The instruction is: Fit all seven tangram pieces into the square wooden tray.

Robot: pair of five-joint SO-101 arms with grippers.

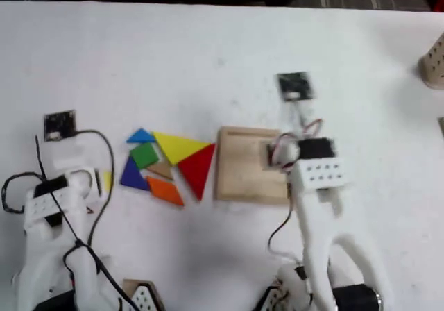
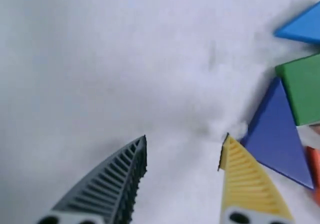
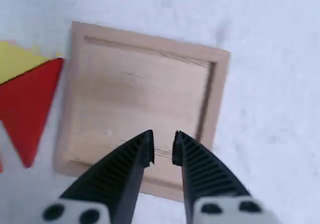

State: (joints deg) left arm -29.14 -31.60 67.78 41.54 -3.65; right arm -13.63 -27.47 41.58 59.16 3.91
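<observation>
Starting from the white worktop [image 1: 208, 54], we judge that nothing is placed yet: the square wooden tray [image 1: 239, 169] lies bare, with the coloured pieces [image 1: 161, 166] clustered at its nine o'clock. The red triangle [image 1: 198, 169] and yellow triangle [image 1: 177, 146], the biggest pieces, sit just beside the tray's rim. We would seat those first, tight into a corner, leaving room for the rest. The blue triangle [image 2: 277, 139] and green square [image 2: 302, 86] lie farther out toward nine o'clock. Our left pincer [image 2: 184, 146] hangs spread wide and empty, its yellow finger [image 2: 247, 184] just beside the blue triangle's corner; it should straddle that piece squarely before closing. Our right pincer [image 3: 162, 146] hovers over the tray near its rim, almost closed and holding nothing; it should leave the tray clear.
</observation>
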